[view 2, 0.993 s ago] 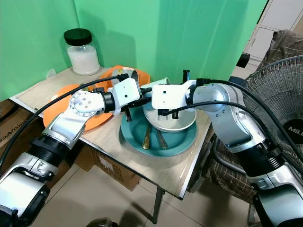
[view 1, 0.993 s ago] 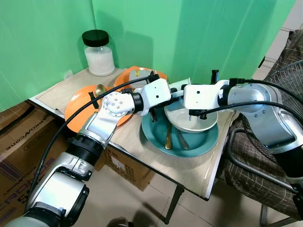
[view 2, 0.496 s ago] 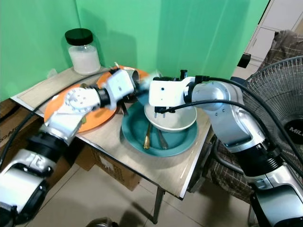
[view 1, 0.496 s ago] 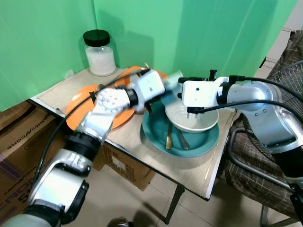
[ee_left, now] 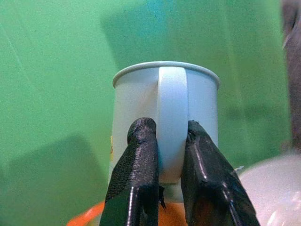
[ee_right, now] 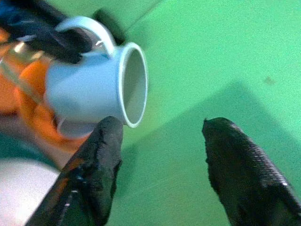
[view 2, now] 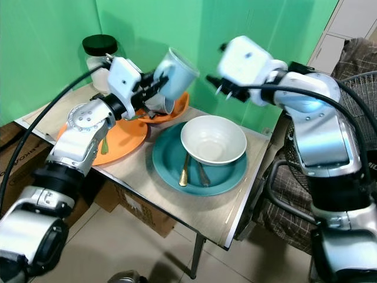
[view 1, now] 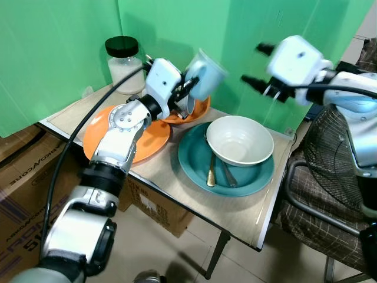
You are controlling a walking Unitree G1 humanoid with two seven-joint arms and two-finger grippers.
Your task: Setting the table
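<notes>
Left claw (ee_left: 162, 186) clenched on pale-blue mug (view 1: 206, 73) handle, raised above orange plates (view 1: 150, 138); right claw (ee_right: 160, 169) spread, airborne.

A green backdrop (view 1: 65, 53) hangs behind the small table (view 1: 241, 215), meeting in a corner fold at about eleven o'clock. Under the table, toward eight o'clock, sit cardboard boxes (view 1: 23, 177) on a pale tiled floor (view 1: 177, 253). At three o'clock stands a chair with a brown plaid cushion (view 1: 318, 218), and an electric fan's wire guard (view 2: 353, 94) beside it. The light is even and bright.
</notes>
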